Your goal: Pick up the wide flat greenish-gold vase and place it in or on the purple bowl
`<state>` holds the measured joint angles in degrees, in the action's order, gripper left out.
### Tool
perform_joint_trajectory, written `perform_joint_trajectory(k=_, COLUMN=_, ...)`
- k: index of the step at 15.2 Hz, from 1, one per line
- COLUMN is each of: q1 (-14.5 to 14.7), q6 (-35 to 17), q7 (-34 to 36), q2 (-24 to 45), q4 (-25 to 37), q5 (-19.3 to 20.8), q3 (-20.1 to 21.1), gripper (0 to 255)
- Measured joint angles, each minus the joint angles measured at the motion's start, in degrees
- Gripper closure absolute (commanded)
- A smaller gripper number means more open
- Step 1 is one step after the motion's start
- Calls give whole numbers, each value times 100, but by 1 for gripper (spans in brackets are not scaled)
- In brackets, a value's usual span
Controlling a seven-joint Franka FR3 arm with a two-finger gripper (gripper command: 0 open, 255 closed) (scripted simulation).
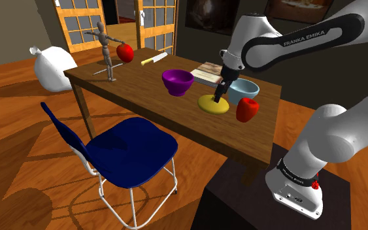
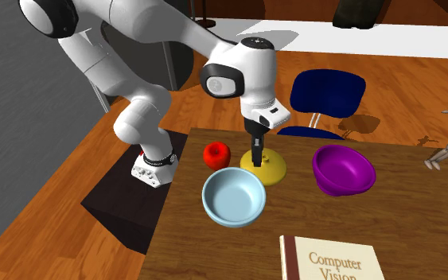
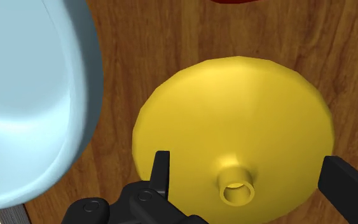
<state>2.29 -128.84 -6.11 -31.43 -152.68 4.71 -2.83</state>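
Observation:
The wide flat vase is drawn yellow, with a short narrow neck, and stands on the wooden table. My gripper hangs directly over it. In the wrist view the fingers stand apart on either side of the vase's neck without touching it, so the gripper is open. The purple bowl sits upright on the table, at the shoulder view's left of the vase. In the second exterior view the vase lies between the purple bowl and a red apple, under the gripper.
A light blue bowl stands close beside the vase, and a red apple lies by the near table edge. A book, a knife and a wooden mannikin share the table. A blue chair stands in front.

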Motion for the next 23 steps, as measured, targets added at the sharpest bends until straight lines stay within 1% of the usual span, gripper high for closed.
perform_joint_trajectory(k=2, q1=0, q6=-97, q7=6, q2=59, q4=-36, q5=3, q3=-1, gripper=0)
perform_joint_trajectory(k=7, q1=-1, q6=-132, q7=6, q2=79, q4=-48, q5=5, q3=-3, gripper=0)
perform_joint_trajectory(k=8, q1=-1, q6=-132, q7=6, q2=79, q4=-48, q5=5, q3=-3, gripper=255)
perform_joint_trajectory(k=18, q1=-1, q6=-133, q7=6, q2=77, q4=-45, q5=5, q3=-2, gripper=255)
perform_joint_trajectory(k=23, q1=5, q6=241, q7=-15, q2=-79, q4=168, q5=-11, q3=3, gripper=255)
